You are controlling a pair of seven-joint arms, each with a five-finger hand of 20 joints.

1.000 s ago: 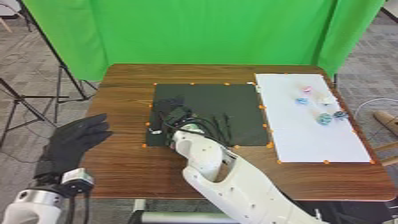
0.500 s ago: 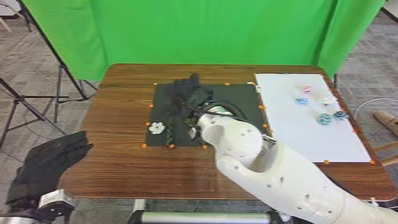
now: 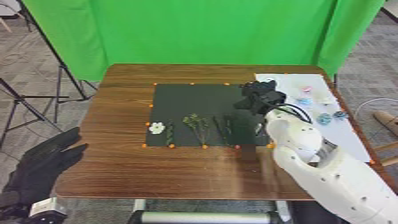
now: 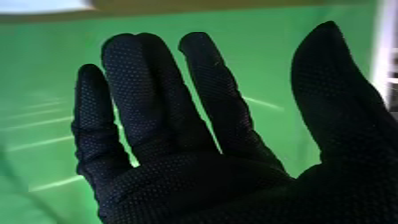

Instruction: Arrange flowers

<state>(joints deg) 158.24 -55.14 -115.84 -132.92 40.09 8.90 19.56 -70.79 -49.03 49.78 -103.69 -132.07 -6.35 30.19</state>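
In the head view my right hand [image 3: 259,97] is over the border between the black mat and the white sheet, holding nothing visible. The right wrist view has the same hand [image 4: 195,172] with straight, spread fingers. My left hand [image 3: 40,162] rests open off the table's left edge. On the black mat [image 3: 182,95] lie a white flower [image 3: 157,128] at the lower left, a green stem [image 3: 171,134] beside it, a leafy sprig [image 3: 195,125] and dark stems [image 3: 222,129]. The white sheet [image 3: 342,142] bears a pink flower [image 3: 306,89], a light blue one [image 3: 305,101], a teal one [image 3: 323,118] and a dark blue one [image 3: 340,115].
The brown table [image 3: 133,175] surrounds the mat, and small orange markers line the mat and sheet. A green curtain [image 3: 213,35] hangs behind the table. Black tripod stands are at the left, and a chair is at the right edge.
My right hand has moved right, from the mat's left part toward the white sheet, uncovering the white flower and the sprig. My left hand has shifted left and down, away from the table.
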